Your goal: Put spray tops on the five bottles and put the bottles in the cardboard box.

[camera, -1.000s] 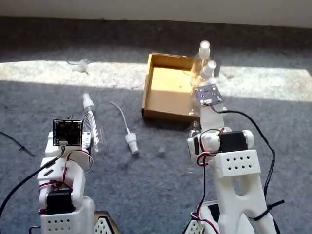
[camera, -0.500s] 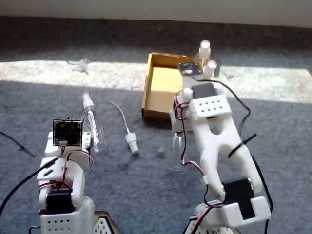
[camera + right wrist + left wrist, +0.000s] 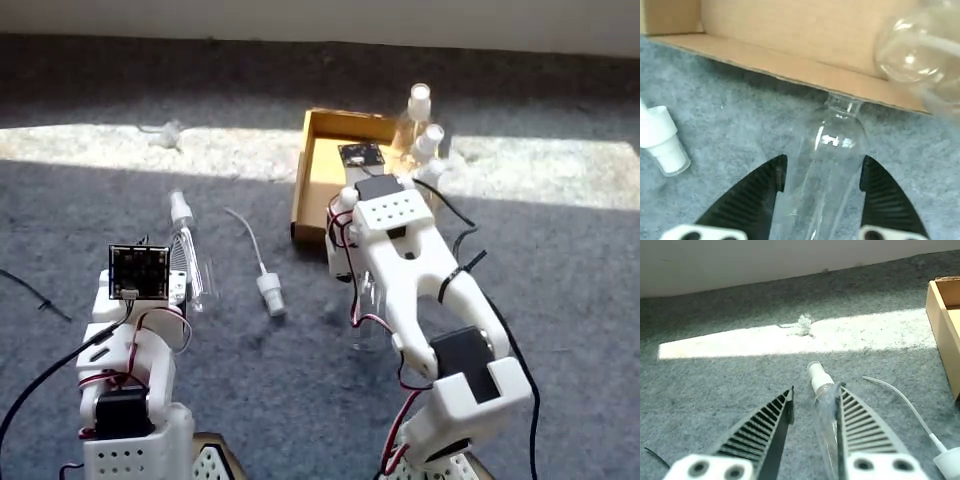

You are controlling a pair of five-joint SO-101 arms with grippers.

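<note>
Your right gripper (image 3: 823, 161) is open around the uncapped bottle (image 3: 835, 135); aim its neck at the spray top (image 3: 270, 292), nine o'clock. Left gripper (image 3: 815, 390) gapes.

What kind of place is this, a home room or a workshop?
Probably an indoor room set up for robot tests: grey carpet under everything, a pale wall behind, and a cardboard box with clear bottles as practice items.

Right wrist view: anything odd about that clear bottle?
The clear plastic bottle at the right pincer has a bare neck, no spray top, beside the brown cardboard box; a white spray top lies loose.
</note>
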